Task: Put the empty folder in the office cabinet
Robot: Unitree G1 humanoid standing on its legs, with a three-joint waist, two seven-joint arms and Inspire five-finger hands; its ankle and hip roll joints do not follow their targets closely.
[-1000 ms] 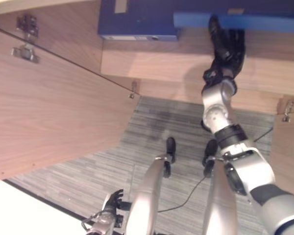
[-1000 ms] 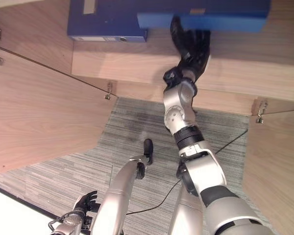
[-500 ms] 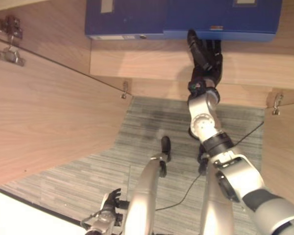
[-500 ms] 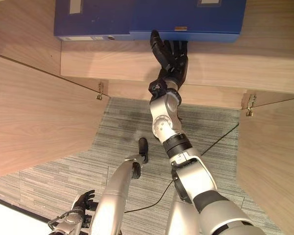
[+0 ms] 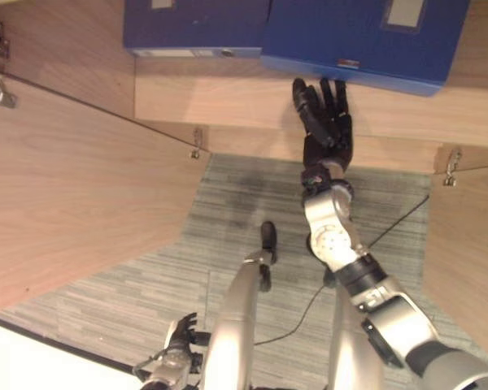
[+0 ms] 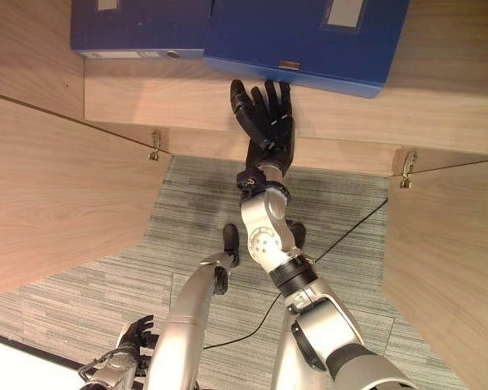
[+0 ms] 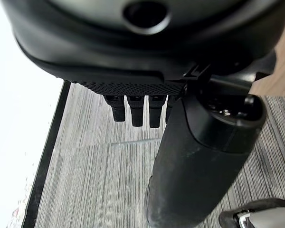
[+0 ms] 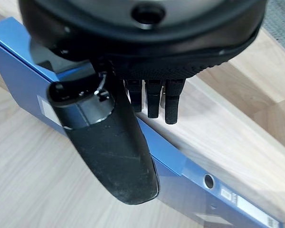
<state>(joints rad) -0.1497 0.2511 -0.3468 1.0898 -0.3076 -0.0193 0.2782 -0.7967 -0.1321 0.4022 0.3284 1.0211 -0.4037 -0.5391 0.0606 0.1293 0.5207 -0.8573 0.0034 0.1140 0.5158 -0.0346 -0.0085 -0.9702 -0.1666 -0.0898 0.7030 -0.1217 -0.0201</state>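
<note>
Lying flat on the cabinet shelf, the blue folder sits with its near edge set back from the shelf's front lip, its far part cut off by the frame edge. Just beside it on the left lies a darker blue binder, also cut off at the top. The right hand is spread below the folder, fingers straight, holding nothing; whether its fingertips touch the folder's edge is hard to tell. Open cabinet doors stand at both sides over grey carpet. The left hand hangs low near the carpet, fingers loosely extended and empty, beside the robot's leg.
</note>
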